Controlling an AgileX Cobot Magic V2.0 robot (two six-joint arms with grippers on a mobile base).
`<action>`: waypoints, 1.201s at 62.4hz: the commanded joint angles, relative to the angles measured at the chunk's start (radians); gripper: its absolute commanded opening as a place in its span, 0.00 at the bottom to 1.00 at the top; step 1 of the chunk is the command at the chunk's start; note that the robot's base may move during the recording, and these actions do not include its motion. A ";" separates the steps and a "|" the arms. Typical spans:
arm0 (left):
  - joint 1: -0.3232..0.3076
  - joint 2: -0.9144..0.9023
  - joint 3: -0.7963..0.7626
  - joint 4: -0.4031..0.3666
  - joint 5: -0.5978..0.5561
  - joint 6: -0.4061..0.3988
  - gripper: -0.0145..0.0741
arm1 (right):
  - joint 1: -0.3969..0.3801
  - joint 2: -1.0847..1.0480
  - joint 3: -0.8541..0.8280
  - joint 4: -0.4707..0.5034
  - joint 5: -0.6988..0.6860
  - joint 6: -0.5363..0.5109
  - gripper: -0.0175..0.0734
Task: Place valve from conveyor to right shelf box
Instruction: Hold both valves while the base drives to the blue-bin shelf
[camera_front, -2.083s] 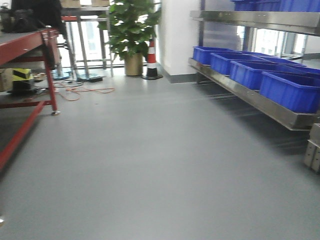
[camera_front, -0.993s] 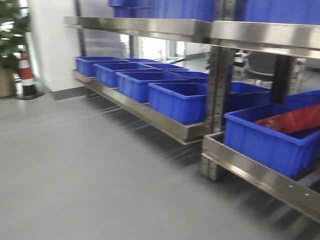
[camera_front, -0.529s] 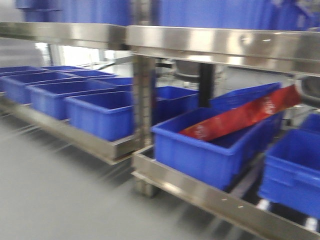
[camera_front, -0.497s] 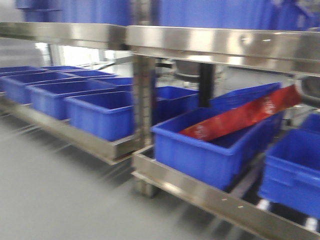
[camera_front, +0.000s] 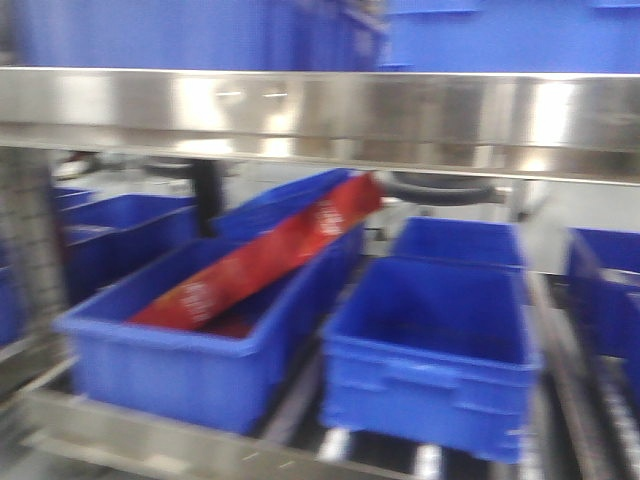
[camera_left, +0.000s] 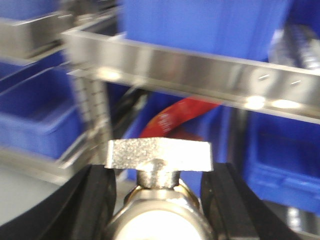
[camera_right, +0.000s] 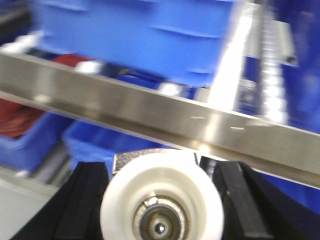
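In the left wrist view my left gripper (camera_left: 159, 202) is shut on a silver valve (camera_left: 159, 156). Its flat T-handle points up between the black fingers (camera_left: 92, 205). My right gripper (camera_right: 161, 197) is shut on a second valve (camera_right: 161, 210), whose white round end faces the camera. Ahead stands the steel shelf (camera_front: 320, 115) with blue boxes. An empty blue box (camera_front: 430, 345) sits in the middle of the lower level. No gripper shows in the front view. The conveyor is out of view.
To the left of the empty box is a blue box (camera_front: 180, 355) holding a long red bag (camera_front: 255, 265). More blue boxes (camera_front: 605, 290) fill the right side and the upper level. A steel front rail (camera_front: 150, 435) runs below the boxes, and a steel shelf beam (camera_right: 165, 112) crosses close in front of the right wrist.
The front view has swung right, from open floor and a red table to the shelf. The blue boxes with the red bag are now left of centre and slightly closer.
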 joint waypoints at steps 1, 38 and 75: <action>0.001 -0.005 -0.006 -0.006 -0.041 0.002 0.04 | -0.004 -0.014 -0.013 -0.005 -0.072 -0.001 0.01; 0.001 -0.005 -0.006 -0.006 -0.041 0.002 0.04 | -0.004 -0.014 -0.013 -0.005 -0.088 -0.001 0.01; 0.001 -0.005 -0.006 -0.006 -0.041 0.002 0.04 | -0.004 -0.014 -0.013 -0.005 -0.115 -0.001 0.01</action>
